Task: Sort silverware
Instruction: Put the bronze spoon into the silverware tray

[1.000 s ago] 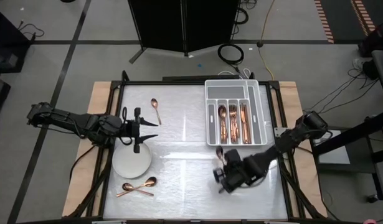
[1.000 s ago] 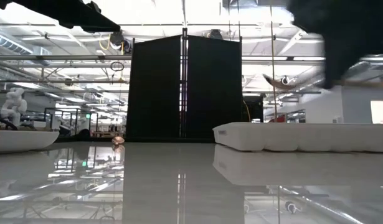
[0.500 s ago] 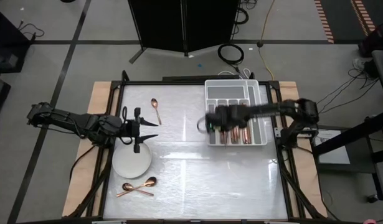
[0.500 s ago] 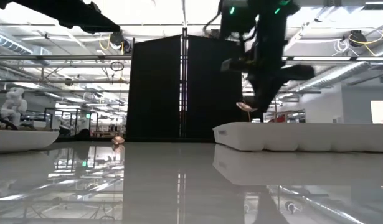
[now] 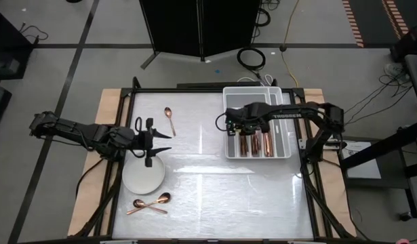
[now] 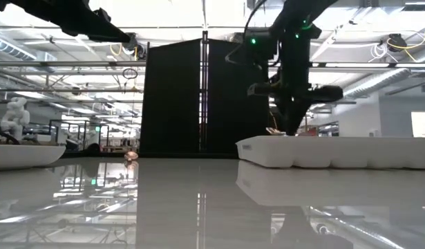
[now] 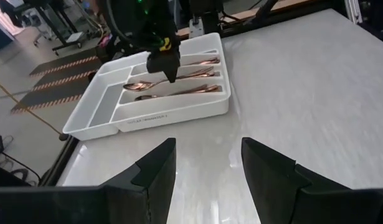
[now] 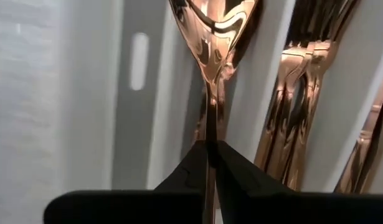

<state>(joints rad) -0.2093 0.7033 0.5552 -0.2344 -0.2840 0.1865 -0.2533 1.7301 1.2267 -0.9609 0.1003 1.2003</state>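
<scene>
Right claw [image 8: 210, 155] brought shiny copper spoon [image 8: 213, 37] over tray [image 5: 284, 122].

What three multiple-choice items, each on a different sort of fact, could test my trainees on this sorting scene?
1. Where is the right hand?
A. over the tray
B. over the plate
C. off the table

2. How many spoons lie loose on the table?
A. one
B. three
C. six

3. What state is the right hand in?
A. open and empty
B. shut on a spoon
C. shut on a fork

Key: 1 A, it hangs above the tray's left side. 2 B, one lies far from the plate, two near it. 3 B, the wrist view shows the fingers pinching the handle.
</scene>
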